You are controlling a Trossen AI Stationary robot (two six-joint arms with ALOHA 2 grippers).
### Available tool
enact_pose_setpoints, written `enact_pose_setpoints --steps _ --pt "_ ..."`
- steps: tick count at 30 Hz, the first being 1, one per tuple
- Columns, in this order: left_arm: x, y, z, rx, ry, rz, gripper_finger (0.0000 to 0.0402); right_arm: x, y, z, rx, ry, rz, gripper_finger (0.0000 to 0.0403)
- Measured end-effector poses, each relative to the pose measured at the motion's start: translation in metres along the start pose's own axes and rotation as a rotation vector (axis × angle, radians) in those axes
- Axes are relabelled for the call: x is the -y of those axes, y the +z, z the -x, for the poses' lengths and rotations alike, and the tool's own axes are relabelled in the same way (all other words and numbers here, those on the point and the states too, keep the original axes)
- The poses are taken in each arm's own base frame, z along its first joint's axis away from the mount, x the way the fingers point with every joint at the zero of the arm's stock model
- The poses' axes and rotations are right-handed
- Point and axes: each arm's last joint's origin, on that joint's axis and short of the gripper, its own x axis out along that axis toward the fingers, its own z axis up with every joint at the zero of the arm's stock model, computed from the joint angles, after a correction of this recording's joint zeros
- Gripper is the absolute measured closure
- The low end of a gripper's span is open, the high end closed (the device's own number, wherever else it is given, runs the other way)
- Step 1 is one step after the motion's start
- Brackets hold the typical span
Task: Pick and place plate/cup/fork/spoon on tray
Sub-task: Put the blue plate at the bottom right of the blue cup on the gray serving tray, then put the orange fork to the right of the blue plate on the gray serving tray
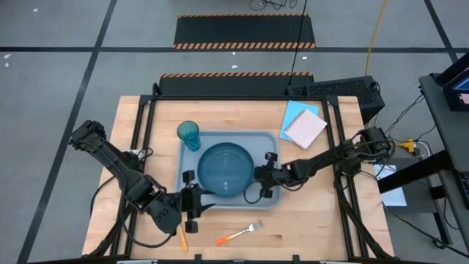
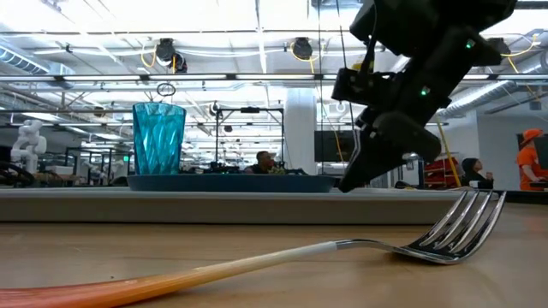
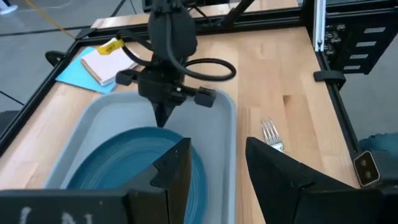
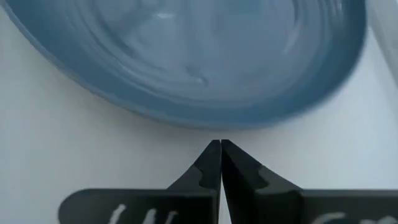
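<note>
The dark blue plate (image 1: 226,170) lies in the grey-blue tray (image 1: 268,139). The teal cup (image 1: 188,136) stands upright in the tray's far left corner. The fork (image 1: 238,235) lies on the table in front of the tray, tines to the right. The spoon's orange handle (image 1: 182,238) shows under my left arm; its bowl is hidden. My left gripper (image 3: 214,162) is open and empty, its fingers over the tray's near rim (image 3: 231,146) by the near left corner. My right gripper (image 4: 221,144) is shut, pointing down inside the tray beside the plate's right rim (image 4: 205,121). My right gripper's shut fingertips (image 4: 214,155) stand right at the plate's right rim, coming from above and slanting from the table's right. I cannot tell whether they touch the plate or the tray floor (image 4: 93,149).
A light blue paper sheet (image 1: 293,111) with a notepad (image 1: 305,127) on it lies at the far right of the table. Black frame rails (image 1: 139,125) run along the table's sides. Bare wood lies in front of the tray around the fork.
</note>
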Motion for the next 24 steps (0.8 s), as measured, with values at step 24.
enact_pose_setpoints --steps 24 --pt "0.004 0.009 -0.003 0.098 0.024 0.061 0.0245 -0.010 0.008 0.047 0.138 0.173 -0.067 0.0399"
